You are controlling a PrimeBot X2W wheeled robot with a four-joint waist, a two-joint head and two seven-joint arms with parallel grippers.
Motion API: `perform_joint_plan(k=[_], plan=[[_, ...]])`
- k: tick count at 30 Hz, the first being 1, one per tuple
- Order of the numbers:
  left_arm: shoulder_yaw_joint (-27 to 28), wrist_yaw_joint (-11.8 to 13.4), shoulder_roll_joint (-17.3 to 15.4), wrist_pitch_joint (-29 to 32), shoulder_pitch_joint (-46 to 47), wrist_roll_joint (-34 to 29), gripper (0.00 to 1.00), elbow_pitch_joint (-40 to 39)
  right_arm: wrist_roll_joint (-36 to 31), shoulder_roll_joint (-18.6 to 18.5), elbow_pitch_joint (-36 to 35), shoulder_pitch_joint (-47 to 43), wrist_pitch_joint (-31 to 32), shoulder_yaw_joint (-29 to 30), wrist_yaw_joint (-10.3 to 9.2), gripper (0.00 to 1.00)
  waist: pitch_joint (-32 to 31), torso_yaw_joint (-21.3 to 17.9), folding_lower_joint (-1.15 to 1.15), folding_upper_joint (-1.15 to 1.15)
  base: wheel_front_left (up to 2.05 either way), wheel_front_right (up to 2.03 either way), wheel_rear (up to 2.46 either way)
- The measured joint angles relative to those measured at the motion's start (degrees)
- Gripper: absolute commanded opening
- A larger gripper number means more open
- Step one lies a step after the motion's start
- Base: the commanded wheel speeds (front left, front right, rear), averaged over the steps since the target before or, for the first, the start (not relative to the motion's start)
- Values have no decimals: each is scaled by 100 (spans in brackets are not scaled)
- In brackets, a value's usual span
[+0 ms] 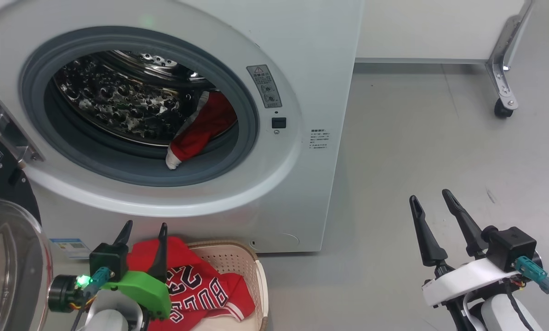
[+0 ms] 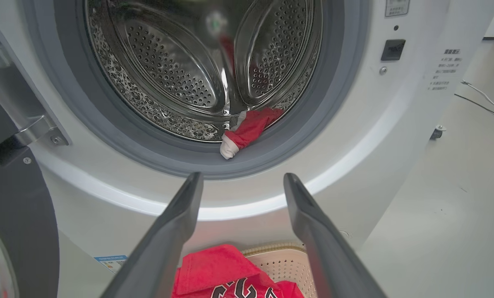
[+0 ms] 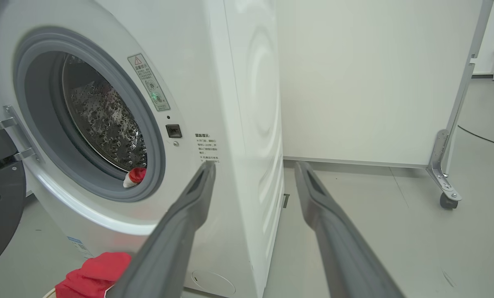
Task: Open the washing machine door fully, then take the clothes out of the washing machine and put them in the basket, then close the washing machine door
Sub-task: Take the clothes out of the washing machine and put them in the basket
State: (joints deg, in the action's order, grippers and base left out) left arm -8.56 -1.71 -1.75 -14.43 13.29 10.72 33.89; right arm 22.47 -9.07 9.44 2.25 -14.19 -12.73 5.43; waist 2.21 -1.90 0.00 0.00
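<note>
My left gripper (image 2: 243,177) gapes empty, right gripper (image 1: 430,196) too. Red garment (image 2: 251,126) at five o'clock in the drum (image 2: 168,82) overlaps grey seal (image 2: 168,160). I may pinch rubber.

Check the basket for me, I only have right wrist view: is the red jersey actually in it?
Observer: Yes, head view: the jersey lies in the basket, numbers up.
Operator: Is the left gripper holding anything?
Observer: No, it is open, empty, above the jersey.
Operator: What's in the drum?
Observer: One red garment at the opening's lower right, white cuff on the grey seal.
</note>
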Motion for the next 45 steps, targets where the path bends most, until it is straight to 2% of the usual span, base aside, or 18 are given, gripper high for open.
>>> perform_joint_plan(k=[16,33,45], plan=[[-294,175,-13,-1,-634,240,100,-1022,-43,10,-181,-168,0,2,-13,100,-99,71,0,0,0,0,0],[-489,391,-23,0,-859,240,100,-1486,-48,25,-299,-191,0,-12,-54,100,-33,8,0,0,0,0,0],[-569,447,-25,0,-989,238,100,-1610,-49,24,-328,-249,0,-8,-55,100,9,-29,0,0,0,0,0]])
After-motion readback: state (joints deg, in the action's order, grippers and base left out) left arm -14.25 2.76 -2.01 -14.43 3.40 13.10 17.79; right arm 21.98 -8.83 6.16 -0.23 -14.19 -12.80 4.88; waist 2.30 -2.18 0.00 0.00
